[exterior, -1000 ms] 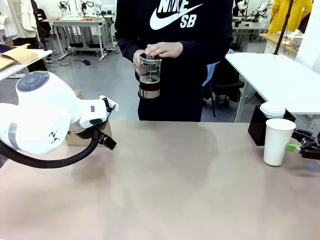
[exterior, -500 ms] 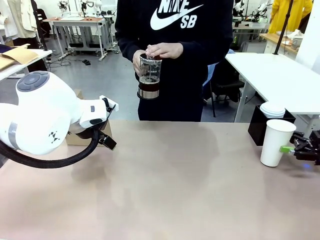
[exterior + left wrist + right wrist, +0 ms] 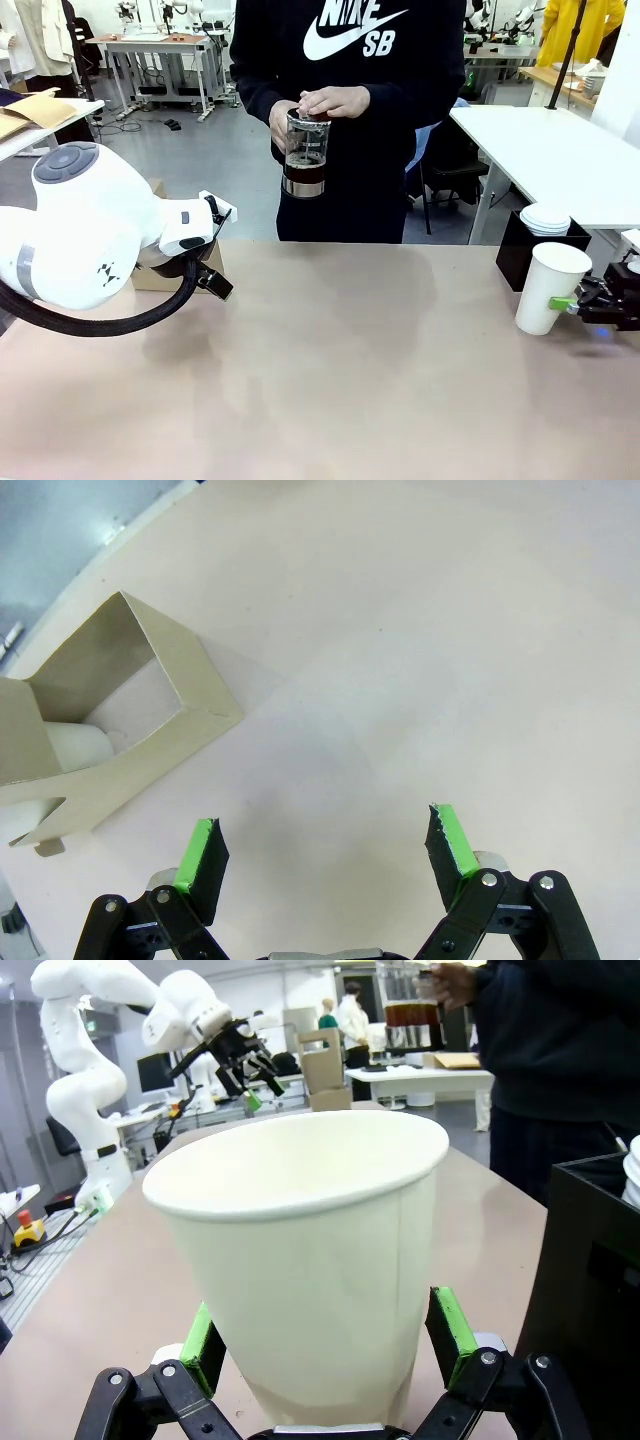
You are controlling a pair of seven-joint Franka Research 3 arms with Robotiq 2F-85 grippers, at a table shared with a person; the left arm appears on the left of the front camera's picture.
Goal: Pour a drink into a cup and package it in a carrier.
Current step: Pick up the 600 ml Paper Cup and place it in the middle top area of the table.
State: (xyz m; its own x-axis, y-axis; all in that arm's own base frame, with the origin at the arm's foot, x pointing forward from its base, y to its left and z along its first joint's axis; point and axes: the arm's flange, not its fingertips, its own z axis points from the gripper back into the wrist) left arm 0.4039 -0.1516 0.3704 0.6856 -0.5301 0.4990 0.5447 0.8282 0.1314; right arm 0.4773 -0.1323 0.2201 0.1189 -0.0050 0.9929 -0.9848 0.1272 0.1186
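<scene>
A white paper cup (image 3: 545, 288) stands near the table's right edge, leaning a little to the right. My right gripper (image 3: 566, 302) is open, its green pads on either side of the cup's (image 3: 310, 1260) lower wall. Across the table a person holds a glass carafe (image 3: 304, 150) in both hands, with the dark drink (image 3: 302, 172) low inside it. The brown cardboard carrier (image 3: 150, 277) sits at the far left, mostly behind my left arm. My left gripper (image 3: 325, 845) hangs open over bare table beside the carrier (image 3: 130, 710), which has something white and round inside.
A black box (image 3: 518, 262) holding stacked white lids (image 3: 546, 218) stands just behind the cup. My bulky left arm (image 3: 80, 240) covers the table's left side. The tan tabletop (image 3: 350, 370) stretches between the two arms. Other white tables stand beyond.
The right gripper has come in leftward around the cup, and the cup has slid left and tipped slightly. The person has shifted the carafe a little to the right.
</scene>
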